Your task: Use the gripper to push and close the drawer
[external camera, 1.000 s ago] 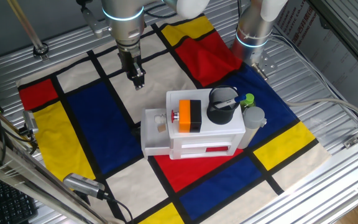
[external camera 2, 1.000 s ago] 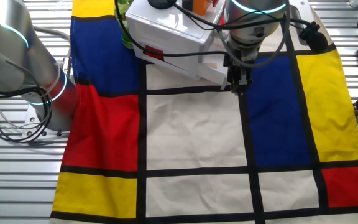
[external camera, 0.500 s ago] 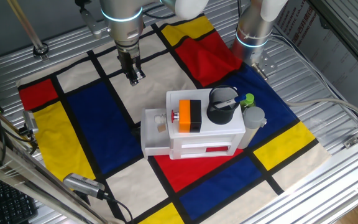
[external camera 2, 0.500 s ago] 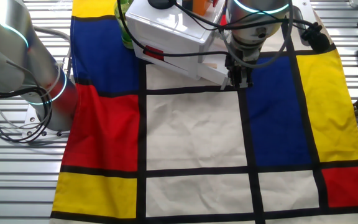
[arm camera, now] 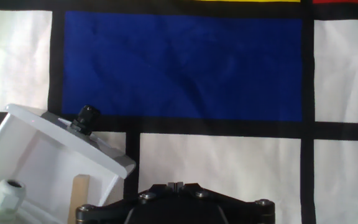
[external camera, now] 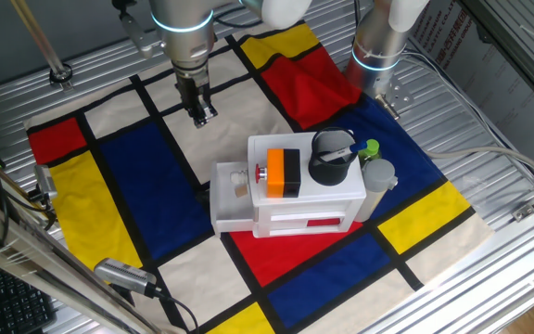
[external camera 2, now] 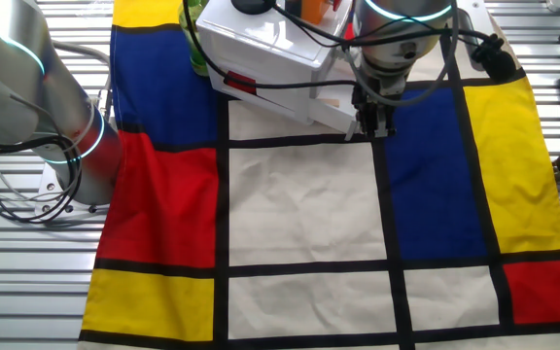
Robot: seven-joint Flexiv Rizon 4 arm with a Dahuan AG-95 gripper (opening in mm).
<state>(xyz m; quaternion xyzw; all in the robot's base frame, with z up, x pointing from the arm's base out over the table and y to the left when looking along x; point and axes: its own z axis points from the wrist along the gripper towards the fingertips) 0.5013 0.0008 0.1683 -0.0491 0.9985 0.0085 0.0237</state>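
1. Drawer stands pulled out of the small white cabinet at mid-table, on a cloth of red, blue, yellow and white panels; its knob faces the blue panel.
2. Gripper hangs over the cloth, near the drawer's front, fingers close together and holding nothing.
3. Thin white plastic suggests a light, stiff tray that should slide with little force, though it could skew if pushed off-centre.
4. Flat end face around the knob looks the best place to press, squarely and low.
5. An orange-and-black block and a black cup sit on top; the light cabinet may shift under a hard shove.
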